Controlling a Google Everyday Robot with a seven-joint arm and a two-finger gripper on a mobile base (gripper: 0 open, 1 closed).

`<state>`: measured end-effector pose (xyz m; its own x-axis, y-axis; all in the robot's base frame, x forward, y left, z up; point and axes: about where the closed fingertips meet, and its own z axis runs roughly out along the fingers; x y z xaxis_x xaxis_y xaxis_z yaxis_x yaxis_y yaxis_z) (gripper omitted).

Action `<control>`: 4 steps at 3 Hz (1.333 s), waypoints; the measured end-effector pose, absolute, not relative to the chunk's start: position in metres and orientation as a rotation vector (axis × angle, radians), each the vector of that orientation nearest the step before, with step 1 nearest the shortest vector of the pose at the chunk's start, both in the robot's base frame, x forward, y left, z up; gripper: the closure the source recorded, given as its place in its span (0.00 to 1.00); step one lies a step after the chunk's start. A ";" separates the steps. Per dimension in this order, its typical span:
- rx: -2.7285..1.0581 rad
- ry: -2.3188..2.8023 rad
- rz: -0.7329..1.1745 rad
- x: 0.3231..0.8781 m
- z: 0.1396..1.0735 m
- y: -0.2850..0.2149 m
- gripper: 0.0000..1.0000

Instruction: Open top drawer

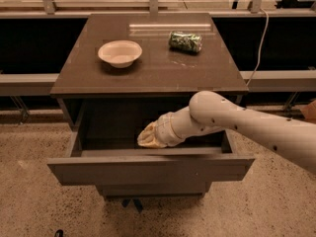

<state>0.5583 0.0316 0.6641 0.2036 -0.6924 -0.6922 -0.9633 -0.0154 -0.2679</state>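
The top drawer [148,169] stands pulled out from the cabinet, its wide grey-brown front facing me and its grey box interior showing. My white arm reaches in from the right. My gripper [148,138] is inside the drawer, just behind the front panel near its middle. Its tip looks yellowish-tan and sits low in the box. The lower drawer fronts are mostly hidden beneath the open drawer.
A white bowl [120,53] sits on the cabinet top [148,75] at the left. A green crumpled can [185,41] lies at the back right. A cable [259,38] hangs at the right. Speckled floor surrounds the cabinet.
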 end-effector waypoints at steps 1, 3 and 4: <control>-1.837 1.477 0.558 0.573 0.648 0.036 1.00; -1.904 1.428 0.658 0.569 0.628 0.053 1.00; -1.962 1.401 0.728 0.535 0.619 0.059 1.00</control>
